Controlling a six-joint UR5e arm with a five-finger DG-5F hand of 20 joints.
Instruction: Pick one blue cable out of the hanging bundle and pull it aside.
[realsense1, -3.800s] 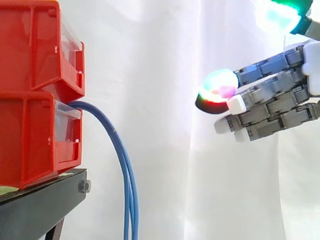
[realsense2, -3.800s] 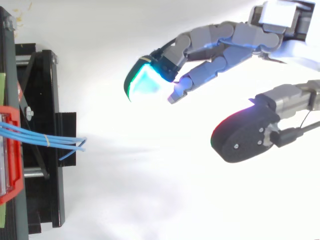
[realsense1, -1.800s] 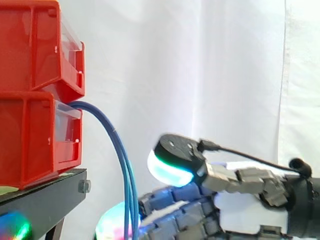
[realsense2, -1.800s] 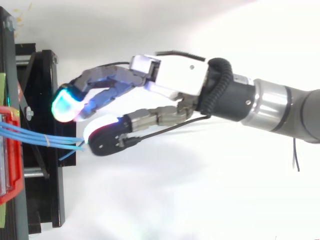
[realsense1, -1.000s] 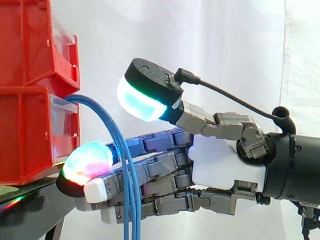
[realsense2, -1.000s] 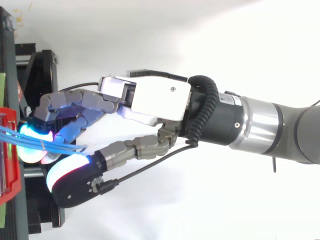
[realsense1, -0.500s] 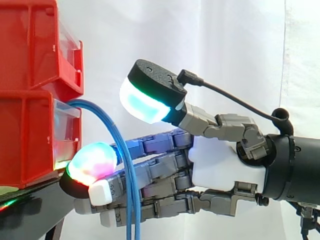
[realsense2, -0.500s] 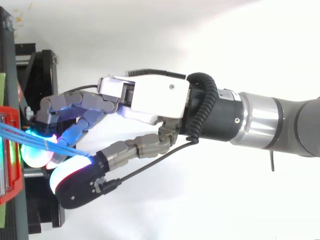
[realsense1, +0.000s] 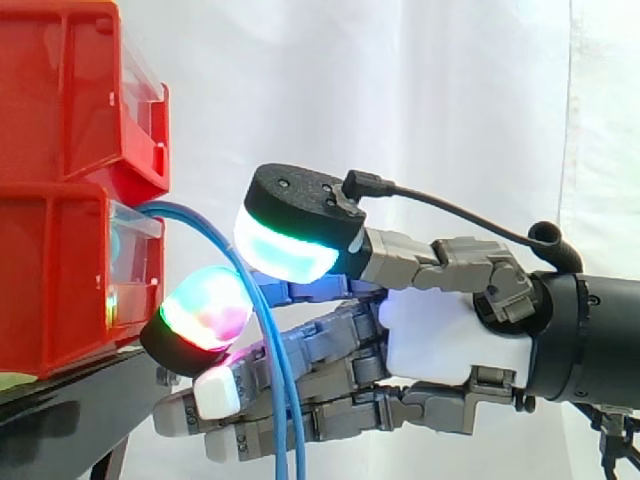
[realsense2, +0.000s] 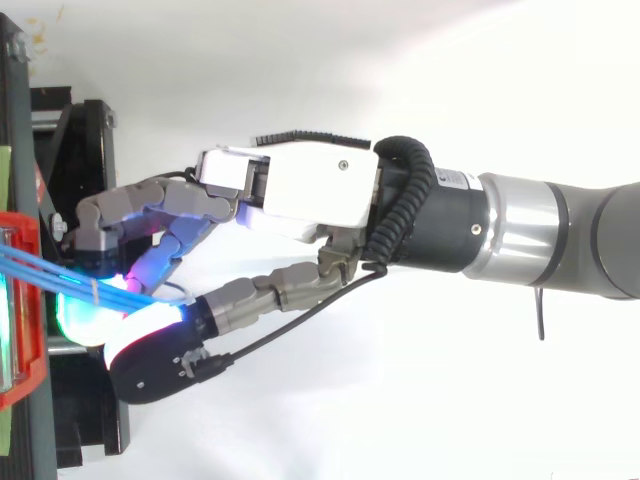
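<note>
Side view: two red bins (realsense1: 60, 180) are stacked at the left on a black stand (realsense1: 80, 410), with a white curtain (realsense1: 450, 120) behind. The blue cables (realsense1: 288, 420) are seen leaving the front of the lower bin, arching to the right and hanging down past the stand's edge.

The hand (realsense1: 440, 345) enters from the right, level with the lower bin, fingers stretched left toward it. The thumb pad (realsense1: 290, 250), glowing cyan-white, is set over the fingertips (realsense1: 205, 310), glowing green and red. The cables run through the narrow gap between them and appear clamped there.

Top view: the strands (realsense2: 60, 275) are drawn from the bin toward the thumb. How many strands are held cannot be told.
</note>
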